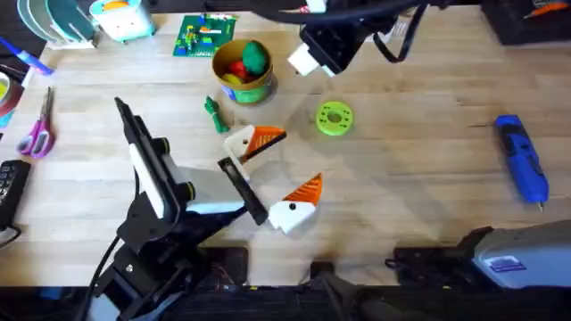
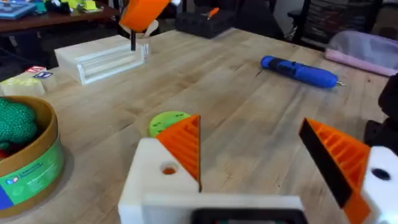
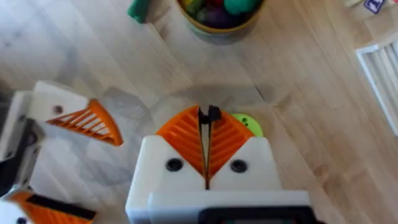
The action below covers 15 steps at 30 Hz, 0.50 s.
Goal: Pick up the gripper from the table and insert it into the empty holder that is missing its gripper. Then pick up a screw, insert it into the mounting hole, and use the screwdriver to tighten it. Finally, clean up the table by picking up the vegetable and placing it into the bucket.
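- Right gripper (image 3: 208,119) had its orange ribbed pads pressed together, pinching a small dark piece (image 3: 209,114) at the tips; it hung above the table near the lime green disc (image 1: 335,118).
- Left gripper (image 1: 290,165) was held well above the table (image 1: 419,187) with its two fingers spread wide and nothing between them.
- Each of its off-white holder blocks (image 2: 155,180) carried an orange wedge (image 2: 185,144), ribbed faces turned towards each other.
- From the left wrist, the near block's side hole showed orange, while the other block's hole looked dark.
- Screwdriver (image 1: 522,160) lay flat on the table well to the right, apart from both arms, tip pointing towards the near edge.
- Vegetable (image 1: 214,114) lay on the wood just beside the bucket (image 1: 241,87), on its left, outside it.
- Bucket stood upright towards the far side, holding red, yellow and green toy vegetables.
- Lime green disc sat flat to the right of the bucket, near the left gripper's farther finger.
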Each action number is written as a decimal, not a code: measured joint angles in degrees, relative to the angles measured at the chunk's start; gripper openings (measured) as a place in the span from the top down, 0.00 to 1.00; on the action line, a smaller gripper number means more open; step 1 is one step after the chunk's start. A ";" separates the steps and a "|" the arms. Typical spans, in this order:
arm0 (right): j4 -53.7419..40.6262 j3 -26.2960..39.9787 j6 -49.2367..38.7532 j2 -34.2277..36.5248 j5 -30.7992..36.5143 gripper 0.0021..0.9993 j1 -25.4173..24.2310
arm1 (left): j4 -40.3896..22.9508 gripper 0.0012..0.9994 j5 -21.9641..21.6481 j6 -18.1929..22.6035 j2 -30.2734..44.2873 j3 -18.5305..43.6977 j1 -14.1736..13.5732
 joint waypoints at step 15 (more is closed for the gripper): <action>-9.72 9.20 1.89 0.84 -0.01 1.00 14.26 | 0.00 0.01 0.00 0.00 0.00 0.00 0.00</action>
